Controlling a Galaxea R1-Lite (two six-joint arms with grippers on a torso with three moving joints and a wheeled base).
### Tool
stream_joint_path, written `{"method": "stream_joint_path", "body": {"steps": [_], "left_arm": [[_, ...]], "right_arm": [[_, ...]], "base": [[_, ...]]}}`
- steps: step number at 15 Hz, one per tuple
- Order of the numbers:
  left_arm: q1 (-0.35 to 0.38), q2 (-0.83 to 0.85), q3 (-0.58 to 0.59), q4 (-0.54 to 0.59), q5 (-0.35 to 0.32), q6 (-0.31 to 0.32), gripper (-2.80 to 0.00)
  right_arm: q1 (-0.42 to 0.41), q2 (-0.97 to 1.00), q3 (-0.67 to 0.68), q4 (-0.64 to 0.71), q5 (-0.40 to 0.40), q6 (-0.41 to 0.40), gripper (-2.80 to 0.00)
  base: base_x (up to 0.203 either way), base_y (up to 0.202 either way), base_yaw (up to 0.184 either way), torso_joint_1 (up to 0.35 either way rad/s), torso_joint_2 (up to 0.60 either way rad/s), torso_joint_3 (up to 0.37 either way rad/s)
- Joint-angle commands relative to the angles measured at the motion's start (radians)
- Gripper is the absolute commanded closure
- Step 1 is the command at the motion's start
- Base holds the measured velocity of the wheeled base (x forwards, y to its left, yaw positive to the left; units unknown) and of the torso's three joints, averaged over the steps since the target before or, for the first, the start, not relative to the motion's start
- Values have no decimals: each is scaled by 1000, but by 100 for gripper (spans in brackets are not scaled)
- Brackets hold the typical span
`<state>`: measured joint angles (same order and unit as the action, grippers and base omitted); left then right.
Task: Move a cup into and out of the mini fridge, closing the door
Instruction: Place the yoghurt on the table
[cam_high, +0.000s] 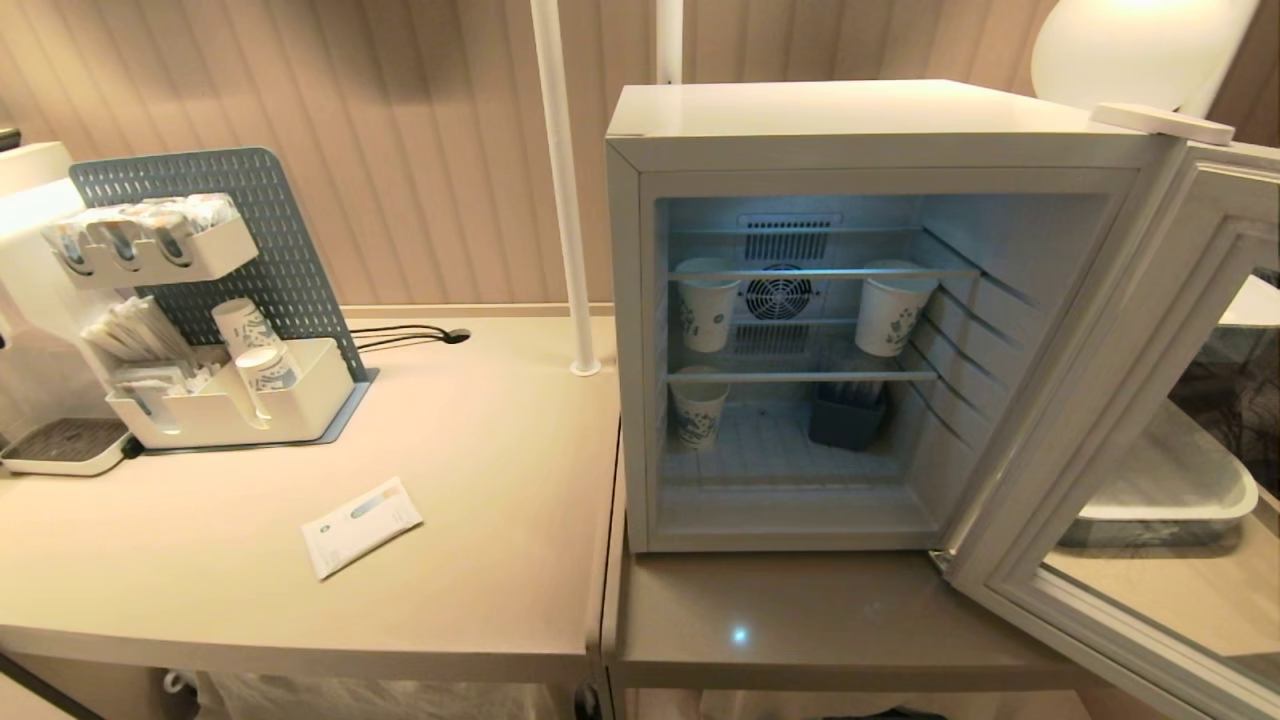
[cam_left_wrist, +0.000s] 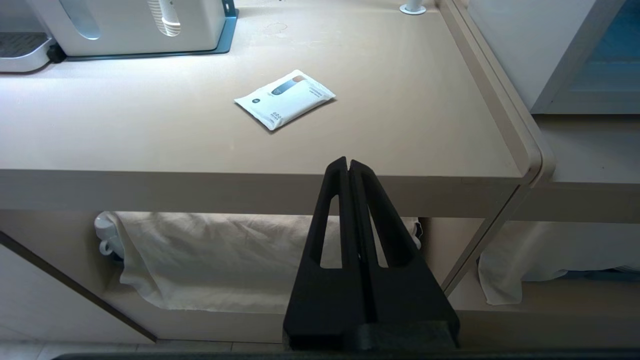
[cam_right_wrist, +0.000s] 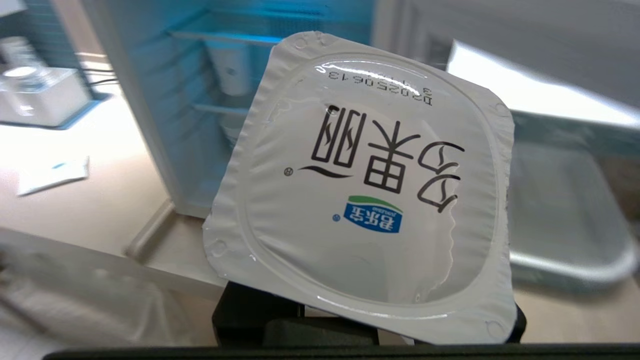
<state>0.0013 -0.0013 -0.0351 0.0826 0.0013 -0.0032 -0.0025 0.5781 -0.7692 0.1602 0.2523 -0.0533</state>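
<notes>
Your cup (cam_right_wrist: 360, 200) sits in the right gripper (cam_right_wrist: 367, 325), lid toward the wrist cam. The fingers are hidden behind the tub, but it's carried clear of any surface, so I read it as clamped on the cup w/ jaws partway closed. It's in front of the mini fridge (cam_high: 860, 120), not yet inside; the arm isn't in the head view, so exact standoff is hard to judge.

The door (cam_high: 1130, 430) is swung wide open, so that step's done. Inside you've got paper cups (cam_high: 705, 305) on the wire shelves and a dark bin (cam_high: 845, 415) on the floor of the fridge.

Left gripper (cam_left_wrist: 348, 165) is parked, fingers together, below the table (cam_left_wrist: 150, 135) edge near a white packet (cam_left_wrist: 285, 98).

Still to go, by my read: cup in, release, cup back out, door shut. Early stage.
</notes>
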Motion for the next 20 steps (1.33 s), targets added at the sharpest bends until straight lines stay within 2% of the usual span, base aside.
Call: {"method": "stream_joint_path", "body": {"steps": [1, 4, 7, 10, 13, 15, 20], "left_arm": [[0, 1, 0, 0, 0, 0, 0], [0, 1, 0, 0, 0, -1, 0], [0, 1, 0, 0, 0, -1, 0], [0, 1, 0, -1, 2, -1, 0], [0, 1, 0, -1, 2, -3, 0], [0, 1, 0, -1, 2, -4, 0], [0, 1, 0, -1, 2, -4, 0]], "right_arm": [[12, 278, -144, 3, 37, -3, 0], [68, 541, -394, 2, 59, -5, 0], [134, 754, -644, 18, 4, -4, 0], [175, 931, -905, 101, -50, -4, 0], [186, 1115, -1169, 223, -71, -17, 0], [198, 1188, -1195, 245, -108, -71, 0], [220, 1201, -1191, 268, -119, -76, 0]], "base": [[0, 0, 0, 0, 0, 0], [0, 0, 0, 0, 0, 0], [0, 0, 0, 0, 0, 0], [0, 0, 0, 0, 0, 0], [0, 0, 0, 0, 0, 0], [0, 0, 0, 0, 0, 0], [0, 0, 0, 0, 0, 0]]}}
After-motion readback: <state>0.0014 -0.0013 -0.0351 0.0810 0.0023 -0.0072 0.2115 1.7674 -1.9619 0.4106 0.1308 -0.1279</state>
